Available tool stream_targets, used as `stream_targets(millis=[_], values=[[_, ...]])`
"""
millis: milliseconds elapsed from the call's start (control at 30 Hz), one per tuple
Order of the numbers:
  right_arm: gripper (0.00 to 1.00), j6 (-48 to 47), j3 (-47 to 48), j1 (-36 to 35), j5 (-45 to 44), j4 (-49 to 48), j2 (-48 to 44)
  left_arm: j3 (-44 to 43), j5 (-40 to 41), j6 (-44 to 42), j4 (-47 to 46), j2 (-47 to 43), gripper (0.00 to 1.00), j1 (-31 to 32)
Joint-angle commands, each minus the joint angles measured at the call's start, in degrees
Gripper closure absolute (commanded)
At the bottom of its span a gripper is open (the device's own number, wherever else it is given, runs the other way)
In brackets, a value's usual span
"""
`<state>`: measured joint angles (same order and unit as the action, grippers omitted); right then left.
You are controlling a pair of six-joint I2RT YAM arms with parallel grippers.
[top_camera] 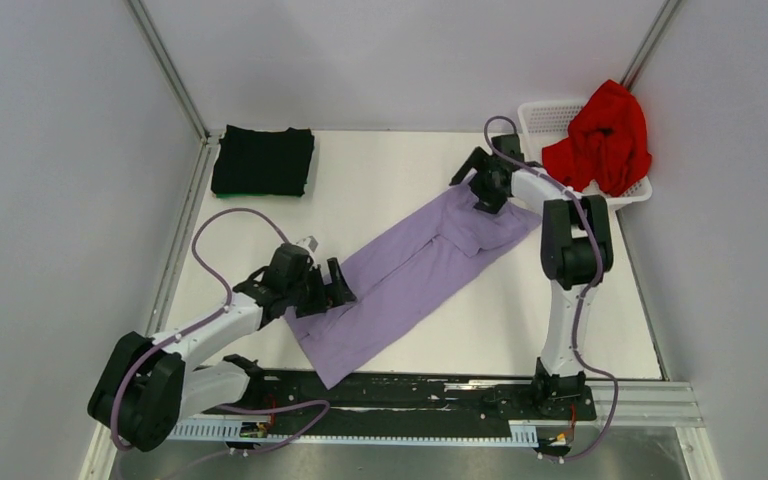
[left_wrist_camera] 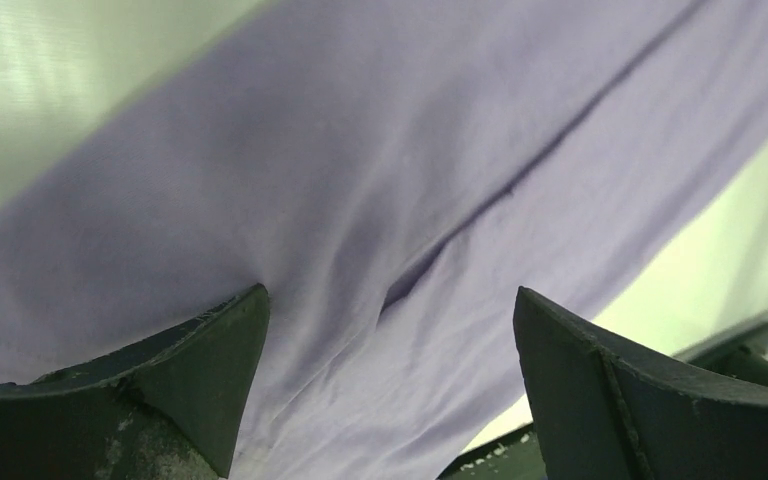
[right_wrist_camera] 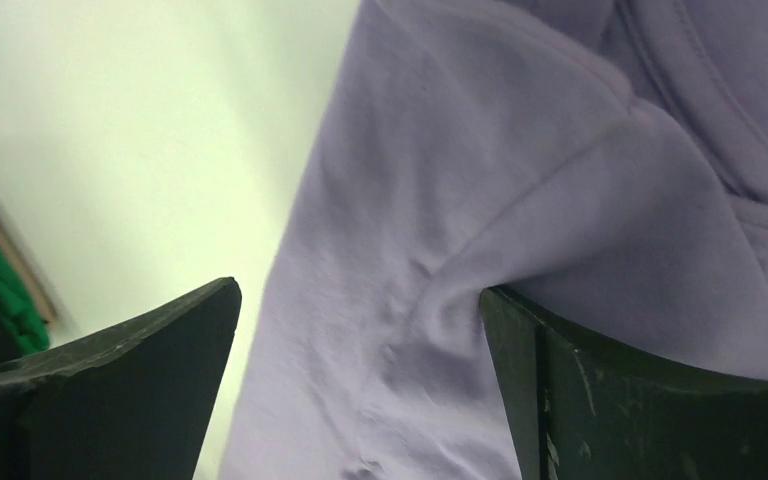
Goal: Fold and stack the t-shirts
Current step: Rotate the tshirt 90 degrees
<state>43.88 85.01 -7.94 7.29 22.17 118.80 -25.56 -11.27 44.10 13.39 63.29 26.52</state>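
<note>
- Nearest me, the left tool (top_camera: 338, 283) sits low over the near end of the lavender-purple t-shirt (top_camera: 410, 275), at that end's left edge.
- From the left wrist, this tool (left_wrist_camera: 390, 292) has its two dark fingers (left_wrist_camera: 200, 370) spread apart; the lavender cloth (left_wrist_camera: 360, 150) runs between and beyond them, creased, and nothing is pinched.
- The lavender-purple t-shirt lies folded into a long narrow band, laid diagonally across the white bench (top_camera: 380, 170), from near-left towards far-right.
- At its far end the cloth widens, with a fold lying across it.
- The right tool (top_camera: 485, 190) is down at that far end, touching the cloth.
- From the right wrist, that tool (right_wrist_camera: 358, 290) is also spread; a seamed fold of the shirt (right_wrist_camera: 520, 200) bunches against one finger (right_wrist_camera: 640, 400), while the other finger stands over bare bench.
- Further back, in the far left corner, the black t-shirt (top_camera: 263, 160) lies folded into a neat rectangle, well apart from the lavender one; a sliver of green shows at its near edge.
- In the far right corner, the red t-shirt (top_camera: 605, 140) is crumpled in a heap in the white lattice basket (top_camera: 545, 115), spilling over its rim.
</note>
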Motion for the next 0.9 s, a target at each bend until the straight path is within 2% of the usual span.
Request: stream_targets(millis=[0,133,267,367,433,600,700,867], values=[[0.00,-4.44,14.43,-0.10,9.76,-1.14,12.42,2.29,-7.33,4.75,-7.49,5.82,0.00,7.22],[0.00,-2.16,26.82,-0.38,15.23,-0.95,22.24,-0.48,-5.67,7.58,-11.99,12.72,0.00,16.53],[0.00,-0.13,41.98,-1.00,16.60,-1.56,33.70,-6.00,-5.97,8.32,-14.37,22.88,0.00,22.82],[0.00,1.54,53.60,-1.81,21.26,-2.23,41.24,-9.97,-6.36,7.63,-15.82,28.26,0.00,27.74],[0.00,2.63,57.34,-2.93,22.91,-5.04,43.82,-12.79,-6.60,6.97,-16.06,31.19,0.00,30.11],[0.00,-4.70,57.39,-6.02,20.33,-13.32,42.26,-18.01,-5.63,4.39,-12.35,33.26,0.00,33.78],[0.00,-9.04,57.13,-5.74,19.04,-13.12,38.30,-17.23,-3.49,4.09,-10.15,31.12,0.00,34.94],[0.00,-17.07,51.80,-5.47,16.29,-11.04,26.22,-15.95,-0.74,2.23,-3.96,24.34,0.00,35.59]])
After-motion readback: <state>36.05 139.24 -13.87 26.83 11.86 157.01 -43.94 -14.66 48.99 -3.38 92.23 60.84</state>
